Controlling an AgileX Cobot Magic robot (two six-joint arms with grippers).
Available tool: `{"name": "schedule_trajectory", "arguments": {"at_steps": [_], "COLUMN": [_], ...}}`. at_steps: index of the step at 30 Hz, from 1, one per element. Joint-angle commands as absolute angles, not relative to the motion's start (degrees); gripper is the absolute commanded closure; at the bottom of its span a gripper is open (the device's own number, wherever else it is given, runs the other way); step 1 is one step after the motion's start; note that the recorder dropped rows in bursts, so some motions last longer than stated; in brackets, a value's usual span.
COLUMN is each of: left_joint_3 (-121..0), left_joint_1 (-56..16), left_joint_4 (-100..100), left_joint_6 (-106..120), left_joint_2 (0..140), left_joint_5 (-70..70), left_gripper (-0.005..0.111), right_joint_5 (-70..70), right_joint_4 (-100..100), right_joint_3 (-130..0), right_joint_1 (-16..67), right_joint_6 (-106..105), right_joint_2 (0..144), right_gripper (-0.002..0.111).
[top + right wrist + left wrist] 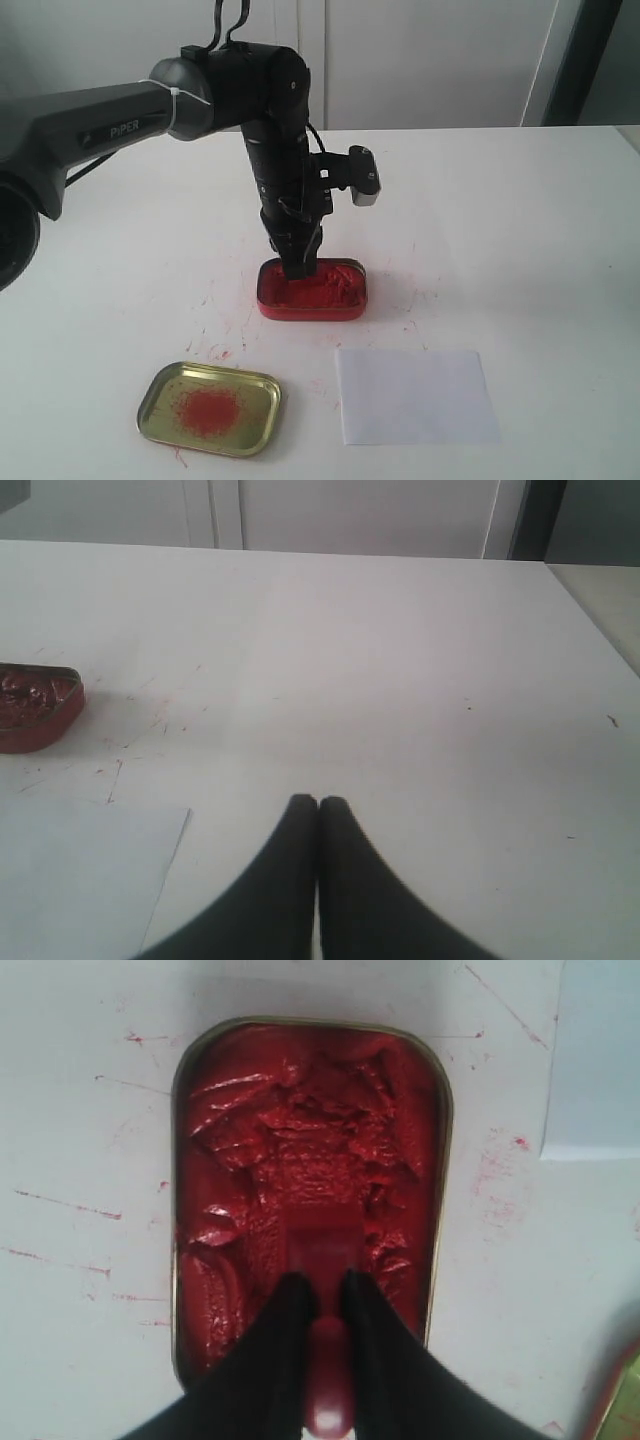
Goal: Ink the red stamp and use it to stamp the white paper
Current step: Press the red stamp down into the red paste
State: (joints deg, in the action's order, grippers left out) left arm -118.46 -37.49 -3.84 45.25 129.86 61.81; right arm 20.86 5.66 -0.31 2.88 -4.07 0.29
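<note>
red ink tin: mid-table | gold lid: red-smeared, apart, nearer camera | white table: red-flecked

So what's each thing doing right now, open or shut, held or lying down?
stamp, held, base pressed into the ink
tin, open, full of red ink
lid, off, lying on the table, red smear inside
paper, flat on the table, no print showing
left gripper, shut on the stamp
right gripper, shut, empty
</note>
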Motion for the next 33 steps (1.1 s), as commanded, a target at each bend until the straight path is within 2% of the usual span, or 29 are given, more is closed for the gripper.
{"name": "schedule_trajectory", "arguments": {"at_steps": [1, 33], "left_joint_3": [-118.8, -118.7], "left_joint_1": [-37.1, -37.1], "left_joint_4": [-5.1, -4.7], "left_joint_6": [45.7, 46.2], "left_joint_2": [129.5, 138.6], "left_joint_5": [62.4, 61.2], "left_gripper": [0.107, 0.107], "right_joint_5": [20.0, 20.0], "right_joint_4": [5.7, 5.7], "right_joint_3": [0.0, 0.0], "right_joint_1": [2.9, 2.9], "right_joint_6": [-4.2, -4.2], "right_joint_2": [0.0, 0.0], "right_gripper": [0.108, 0.108]}}
